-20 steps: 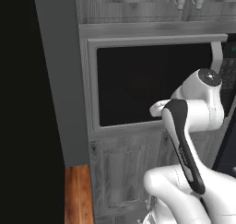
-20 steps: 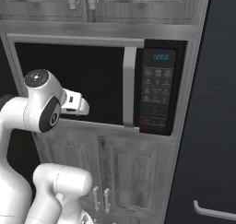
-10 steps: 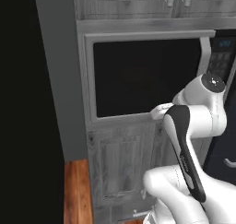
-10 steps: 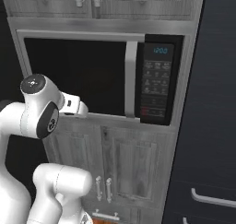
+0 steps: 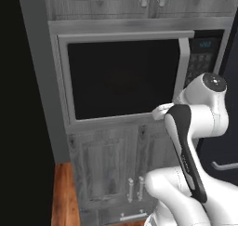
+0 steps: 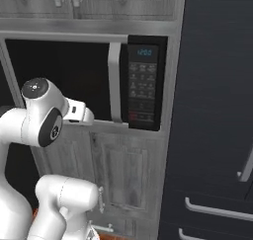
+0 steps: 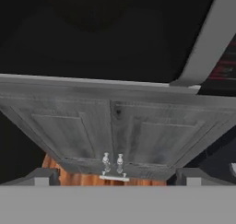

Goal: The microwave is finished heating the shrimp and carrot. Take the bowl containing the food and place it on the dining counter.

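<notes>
Pincer (image 7: pixel 113 177) is standing wide apart, its two light grey tips showing at 7 and 5 o'clock of the hand view, nothing between them. It is looking at the lower grey cabinet doors (image 7: pixel 115 135) and their small silver knobs (image 7: pixel 113 162), sitting low for the job.

The microwave (image 5: pixel 125 76) is hanging above that line, black glass door shut; its vertical handle (image 6: pixel 114 81) is running down the door's right edge, keypad panel (image 6: pixel 143 81) at 3 o'clock of it. The bowl is presumably behind the dark glass; I cannot make it out.

Risks, as I judge them:
- Moving forward and down from here, the hand is likely clipping the door's lower frame (image 5: pixel 116 122), which is jutting below the wrist, in front of it.
- A sideways slip off the handle is putting the fingers on the keypad.
- The door is probably hinged at the left and sweeping toward the arm; the elbow (image 5: pixel 204 104) is crowding that arc.

Room: the tall dark panel (image 6: pixel 217 110) is walling off 3 o'clock in the right base view; a dark wall edge (image 5: pixel 35 81) is closing 9 o'clock in the left base view. Free space is lying back toward the base.
</notes>
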Motion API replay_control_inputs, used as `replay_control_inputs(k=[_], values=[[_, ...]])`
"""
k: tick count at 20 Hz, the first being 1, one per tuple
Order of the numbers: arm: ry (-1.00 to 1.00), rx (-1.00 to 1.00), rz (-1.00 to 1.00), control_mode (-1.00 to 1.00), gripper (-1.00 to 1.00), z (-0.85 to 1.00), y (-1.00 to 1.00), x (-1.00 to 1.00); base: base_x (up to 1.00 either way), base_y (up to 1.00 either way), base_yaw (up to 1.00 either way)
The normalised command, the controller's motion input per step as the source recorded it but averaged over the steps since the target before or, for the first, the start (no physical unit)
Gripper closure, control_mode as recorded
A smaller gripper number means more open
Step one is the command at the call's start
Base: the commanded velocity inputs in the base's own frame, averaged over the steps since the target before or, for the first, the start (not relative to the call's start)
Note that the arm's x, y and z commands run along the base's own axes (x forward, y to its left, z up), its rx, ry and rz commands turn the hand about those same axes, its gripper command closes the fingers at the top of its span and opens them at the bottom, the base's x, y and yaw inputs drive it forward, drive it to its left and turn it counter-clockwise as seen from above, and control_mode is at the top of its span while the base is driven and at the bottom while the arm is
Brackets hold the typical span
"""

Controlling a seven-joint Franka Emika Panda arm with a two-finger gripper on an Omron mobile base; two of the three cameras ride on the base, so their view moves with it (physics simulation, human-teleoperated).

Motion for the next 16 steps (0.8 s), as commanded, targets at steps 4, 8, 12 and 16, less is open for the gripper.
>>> replay_control_inputs(k=[4, 8, 12, 16], values=[[0.00, 0.00, 0.00, 1.00, -1.00, 0.00, 0.00, 0.00, -0.20, -0.47, 0.00], [0.00, 0.00, 0.00, 1.00, -1.00, 0.00, 0.00, 0.00, -0.31, -0.48, 0.00], [0.00, 0.00, 0.00, 1.00, -1.00, 0.00, 0.00, 0.00, -0.37, -0.43, 0.00], [0.00, 0.00, 0.00, 1.00, -1.00, 0.00, 0.00, 0.00, -0.43, -0.35, 0.00]])
